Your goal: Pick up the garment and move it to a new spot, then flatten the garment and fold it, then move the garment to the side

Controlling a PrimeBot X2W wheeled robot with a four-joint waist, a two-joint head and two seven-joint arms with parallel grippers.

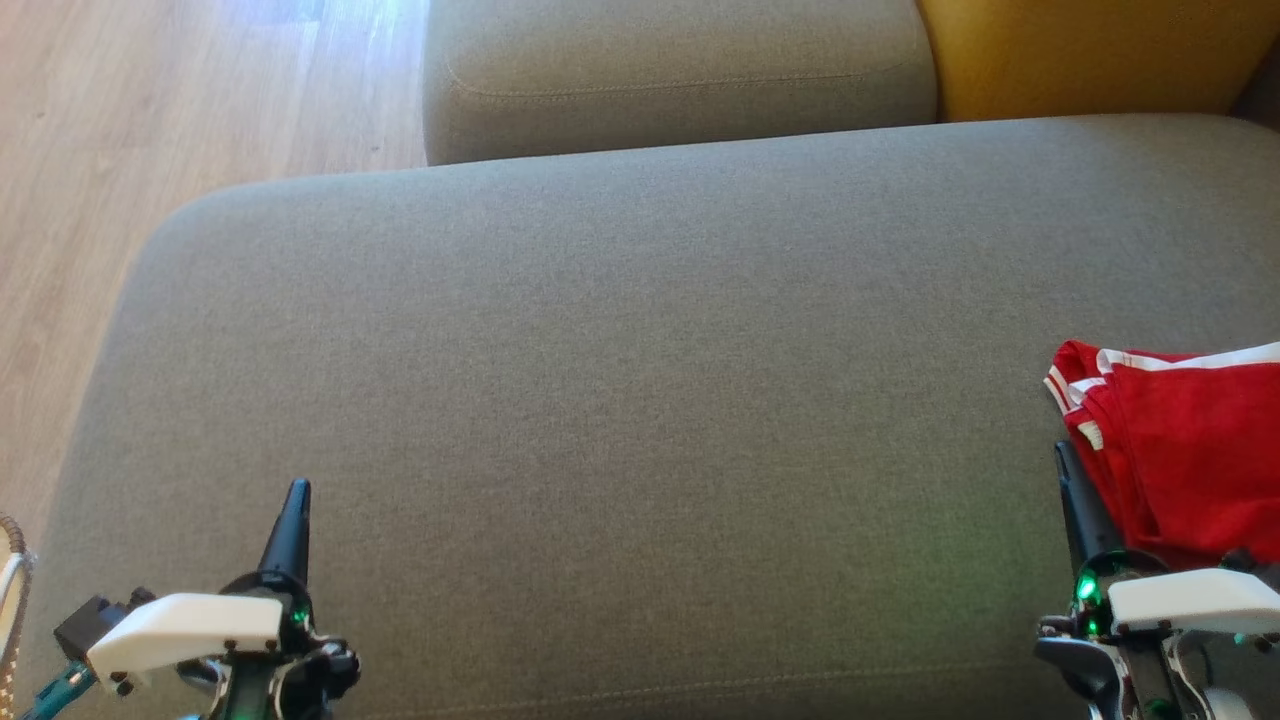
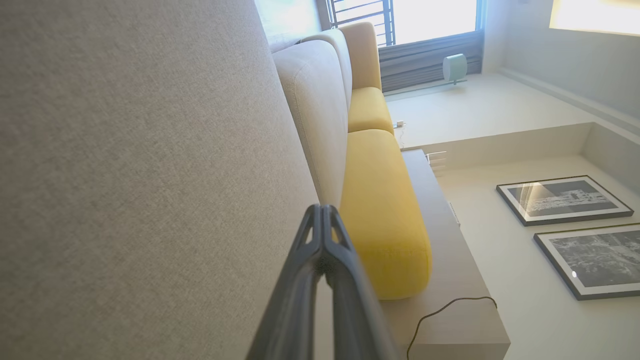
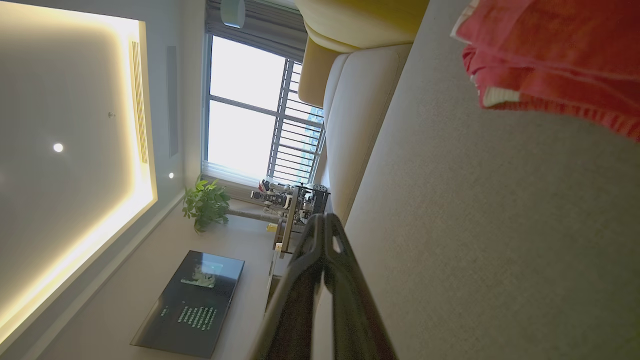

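With both my grippers, left [image 1: 297, 492] and right [image 1: 1064, 452], pinched empty, the folded garment [image 1: 1180, 450] beside my right jaws seems finished; retreat next

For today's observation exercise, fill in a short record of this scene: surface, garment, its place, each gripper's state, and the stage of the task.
surface: grey sofa seat
garment: red garment with white trim, folded
place: right edge of the seat, beside the right gripper
left gripper: shut, empty, over bare cushion
right gripper: shut, holding nothing
behind: yellow cushion
stage: garment folded and moved to the side
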